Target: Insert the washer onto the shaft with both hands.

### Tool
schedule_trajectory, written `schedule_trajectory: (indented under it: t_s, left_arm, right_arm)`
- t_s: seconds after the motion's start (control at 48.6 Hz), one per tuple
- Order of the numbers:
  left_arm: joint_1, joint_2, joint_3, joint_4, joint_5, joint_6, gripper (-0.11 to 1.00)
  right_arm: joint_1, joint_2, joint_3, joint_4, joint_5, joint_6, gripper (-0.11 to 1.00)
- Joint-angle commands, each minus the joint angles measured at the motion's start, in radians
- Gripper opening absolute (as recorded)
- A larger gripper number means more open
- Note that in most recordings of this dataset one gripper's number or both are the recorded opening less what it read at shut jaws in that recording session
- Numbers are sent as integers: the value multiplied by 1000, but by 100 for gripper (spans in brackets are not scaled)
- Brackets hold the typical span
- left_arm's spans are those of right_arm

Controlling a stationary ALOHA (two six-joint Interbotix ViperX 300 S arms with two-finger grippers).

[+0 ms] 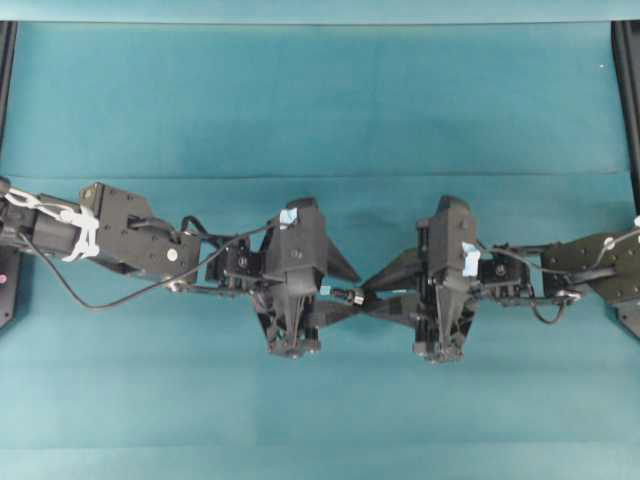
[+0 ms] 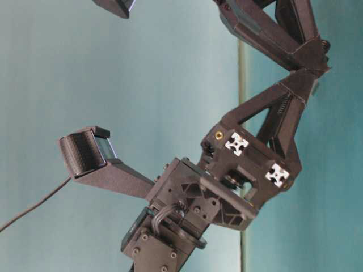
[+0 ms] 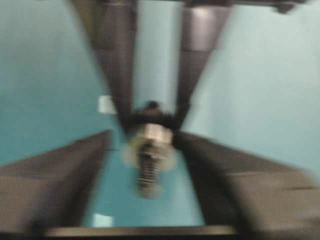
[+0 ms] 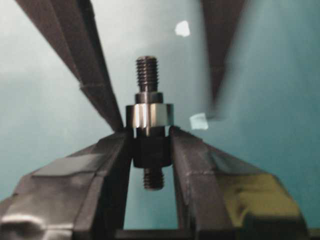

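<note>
The shaft (image 4: 149, 150) is a dark threaded rod, and my right gripper (image 4: 148, 137) is shut on its thick dark collar. The washer (image 4: 149, 115), a shiny silver ring, sits around the shaft just above the fingertips, with bare thread sticking out beyond it. The left wrist view is blurred: the shaft (image 3: 149, 172) points toward the camera with the washer (image 3: 150, 150) around it. My left gripper (image 3: 144, 150) is open, its fingers (image 3: 65, 175) wide on either side and not touching the shaft. From overhead both grippers meet mid-table at the shaft (image 1: 352, 297).
Teal cloth (image 1: 320, 100) covers the table. Small pale blue tape scraps (image 4: 199, 121) show near the fingers. Black frame rails (image 1: 628, 80) stand at the table's side edges. The table-level view shows an arm's wrist and gripper, and part of the other gripper.
</note>
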Motion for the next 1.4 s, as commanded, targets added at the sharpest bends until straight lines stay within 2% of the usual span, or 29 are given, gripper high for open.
schedule_trajectory:
  t_s: [0.0, 0.391, 1.07, 1.379]
  left_arm:
    - [2, -29, -21, 3, -8, 2, 89]
    - [23, -149, 28, 3, 32, 9, 89]
    - [28, -436, 299, 3, 132, -2, 88]
    - [28, -479, 337, 3, 138, -2, 88]
  right_arm:
    - [-3, -8, -21, 0, -11, 3, 0]
    - [8, -9, -15, -2, 2, 3, 0]
    - [23, -12, -15, -2, -37, 8, 0]
    - [29, -14, -15, -2, -38, 8, 0]
